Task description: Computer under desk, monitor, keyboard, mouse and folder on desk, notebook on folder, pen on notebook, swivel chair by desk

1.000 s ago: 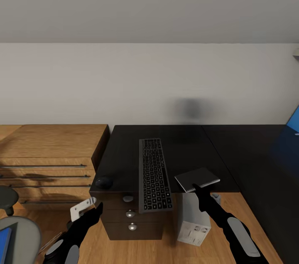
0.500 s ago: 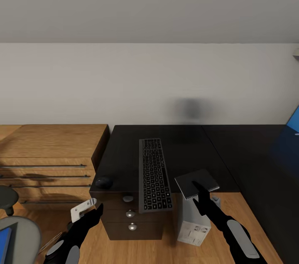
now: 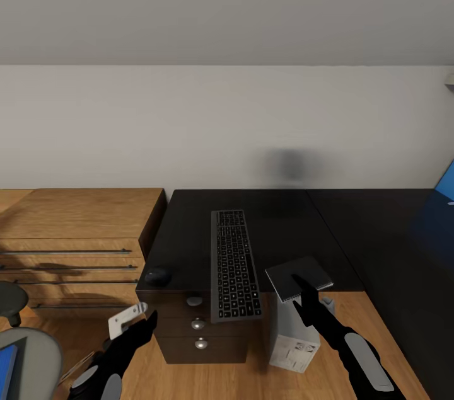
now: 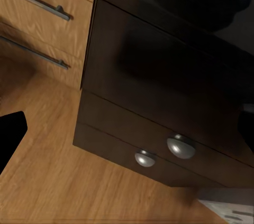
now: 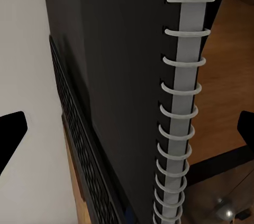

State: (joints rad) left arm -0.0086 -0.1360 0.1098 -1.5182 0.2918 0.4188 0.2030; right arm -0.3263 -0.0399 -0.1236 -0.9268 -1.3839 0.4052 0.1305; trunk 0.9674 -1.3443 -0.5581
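Desk (image 3: 277, 211) is your landmark here. Keyboard (image 3: 234, 263) lies on its top, running front to back, its near end overhanging the front edge above the drawers (image 3: 198, 324). Mouse (image 3: 157, 276) sits on the desk's front left corner, near the keyboard but apart from it. Computer (image 3: 294, 337) stands on the floor at the desk's front, beside the drawer unit, partly under the top. Those three look about settled.

Your right gripper (image 3: 306, 295) stands open at the notebook's near edge at the desk's front, right of the keyboard; in the right wrist view the spiral binding (image 5: 180, 113) runs between the spread finger tips, so the claw is not clamped on it. Whether the book rests steadily on the top, I cannot tell.

Your left gripper (image 3: 129, 318) hangs low in front of the drawers, below the mouse; I cannot tell how wide it stands.

Left to do, by my reading: the folder (image 3: 6, 367) is on the swivel chair (image 3: 31, 356), well left of the desk, so the notebook has nothing to stack on yet. The blue patch at the desk's far right I cannot identify.
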